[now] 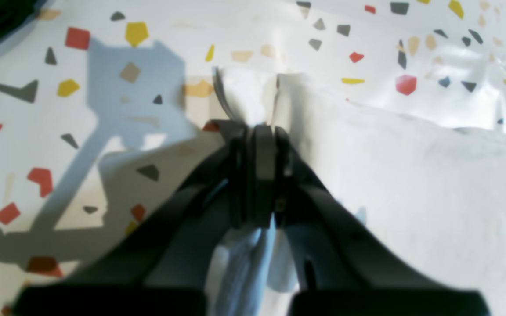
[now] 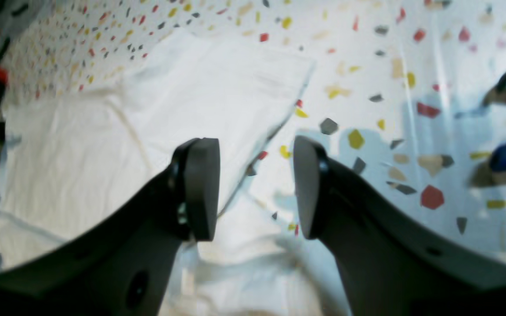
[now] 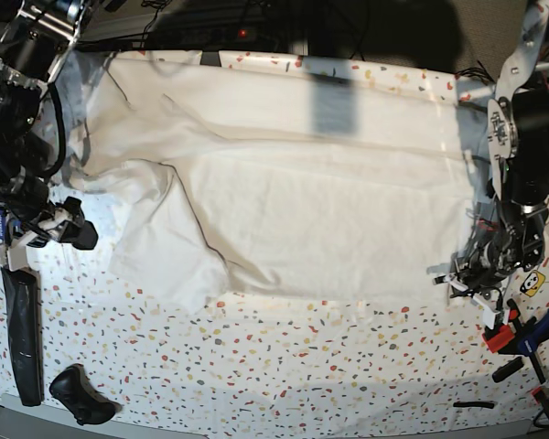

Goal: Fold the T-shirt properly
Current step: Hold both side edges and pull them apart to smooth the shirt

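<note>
T-shirt [image 3: 311,219] spread flat on table [image 3: 284,366], half folded lengthwise. Left gripper [image 1: 257,131] clamped on hem corner to carry fold. Right gripper [image 2: 255,188] apart, empty, above sleeve edge.

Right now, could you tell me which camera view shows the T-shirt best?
The base view: the whole T-shirt lies spread across the table, one sleeve folded in. The left wrist view shows only a bit of cloth pinched in the shut left gripper. The right wrist view shows a sleeve and edge beyond the open right gripper.
</note>
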